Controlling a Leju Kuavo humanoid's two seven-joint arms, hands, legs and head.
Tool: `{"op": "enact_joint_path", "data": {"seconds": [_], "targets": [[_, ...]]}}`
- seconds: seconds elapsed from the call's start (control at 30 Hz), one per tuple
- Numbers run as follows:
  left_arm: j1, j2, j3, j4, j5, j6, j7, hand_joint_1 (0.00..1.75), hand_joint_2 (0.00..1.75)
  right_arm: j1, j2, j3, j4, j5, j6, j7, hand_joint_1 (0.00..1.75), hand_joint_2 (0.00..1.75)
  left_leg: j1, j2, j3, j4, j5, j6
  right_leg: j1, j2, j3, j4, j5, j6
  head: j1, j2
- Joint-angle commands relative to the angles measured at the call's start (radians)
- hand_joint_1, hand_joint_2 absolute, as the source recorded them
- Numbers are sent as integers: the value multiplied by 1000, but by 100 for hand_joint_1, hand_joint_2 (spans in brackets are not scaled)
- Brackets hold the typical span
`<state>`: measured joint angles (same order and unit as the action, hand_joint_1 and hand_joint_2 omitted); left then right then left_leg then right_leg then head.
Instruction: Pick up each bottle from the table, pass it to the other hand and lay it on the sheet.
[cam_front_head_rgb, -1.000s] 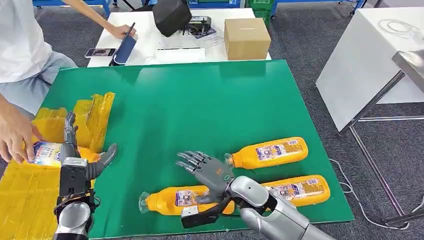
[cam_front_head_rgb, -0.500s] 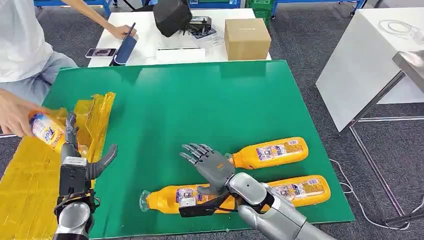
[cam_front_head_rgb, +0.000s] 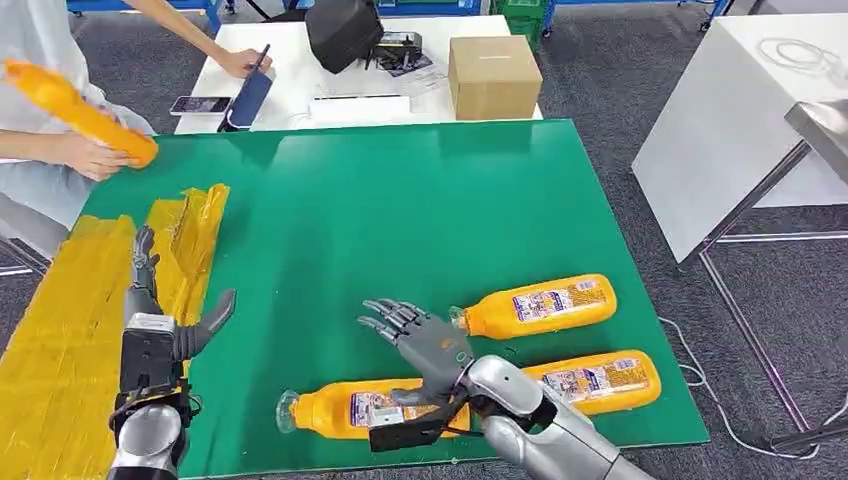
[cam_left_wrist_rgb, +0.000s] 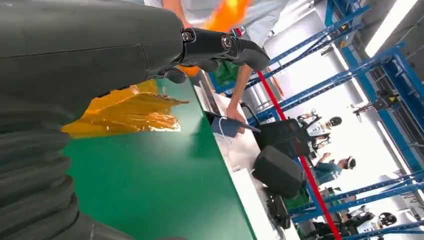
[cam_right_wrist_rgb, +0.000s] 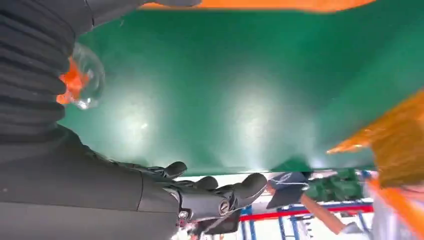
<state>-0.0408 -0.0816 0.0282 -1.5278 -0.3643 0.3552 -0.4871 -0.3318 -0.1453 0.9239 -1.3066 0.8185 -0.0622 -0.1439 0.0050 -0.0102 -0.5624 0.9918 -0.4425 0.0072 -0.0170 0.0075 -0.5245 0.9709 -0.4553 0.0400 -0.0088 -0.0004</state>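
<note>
Three orange bottles with clear caps lie on the green table (cam_front_head_rgb: 400, 200). The nearest bottle (cam_front_head_rgb: 330, 408) lies at the front, its cap (cam_right_wrist_rgb: 82, 82) pointing left. My right hand (cam_front_head_rgb: 422, 343) hovers right over its body, fingers spread and holding nothing. The other two bottles (cam_front_head_rgb: 540, 305) (cam_front_head_rgb: 598, 378) lie to the right of that hand. My left hand (cam_front_head_rgb: 160, 330) stands upright and open at the edge of the yellow sheet (cam_front_head_rgb: 60, 350), fingers (cam_left_wrist_rgb: 220, 44) extended. A person at the far left holds a fourth orange bottle (cam_front_head_rgb: 75, 110) in the air.
Behind the green table stands a white table with a cardboard box (cam_front_head_rgb: 493, 75), a black bag (cam_front_head_rgb: 342, 32) and a phone (cam_front_head_rgb: 200, 104). A white bench (cam_front_head_rgb: 730, 120) stands to the right. The yellow sheet's crumpled edge (cam_front_head_rgb: 195, 235) rises near my left hand.
The person lifted the bottle off the yellow sheet and carried it up to the far left. My right hand stayed at about the same height over the front bottle. My left hand stayed put.
</note>
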Motion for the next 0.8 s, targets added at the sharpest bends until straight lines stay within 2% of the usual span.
{"op": "enact_joint_path", "data": {"seconds": [0.03, 0.27, 0.4, 0.67, 0.8], "targets": [[-54, -2, -17, 94, 11, -10, -7, 0, 175, 64, -3, 2, -104, -122, 54, -99, 0, 175, 1, -2, 0, 0, -1, 0, 1, -3, 1, -1, -1, -2, 0, 0], [-62, -2, -22, 104, 11, -6, -13, 0, 175, 26, -12, 47, -46, -117, 73, -113, 0, 175, 0, -1, -3, 0, 0, 0, 1, -2, -2, -1, 0, -1, 0, 0], [-74, 0, -25, 119, 11, -4, -15, 0, 175, -33, -39, 124, 7, -78, 102, -97, 0, 175, 1, -1, -2, -1, 0, 0, 1, -2, -1, -1, 0, -1, 0, 0], [-74, 1, -25, 119, 11, -4, -15, 0, 175, -33, -42, 122, 10, -81, 102, -99, 0, 175, 0, 0, -3, -1, 0, 0, 1, -1, -1, -1, 0, -1, 0, 0], [-76, 1, -24, 131, 18, -4, -18, 0, 175, -91, -84, 194, 39, -30, 123, -73, 0, 175, 0, 0, -3, 0, 0, 0, 0, -1, -2, 0, 0, -1, 0, 0]]}}
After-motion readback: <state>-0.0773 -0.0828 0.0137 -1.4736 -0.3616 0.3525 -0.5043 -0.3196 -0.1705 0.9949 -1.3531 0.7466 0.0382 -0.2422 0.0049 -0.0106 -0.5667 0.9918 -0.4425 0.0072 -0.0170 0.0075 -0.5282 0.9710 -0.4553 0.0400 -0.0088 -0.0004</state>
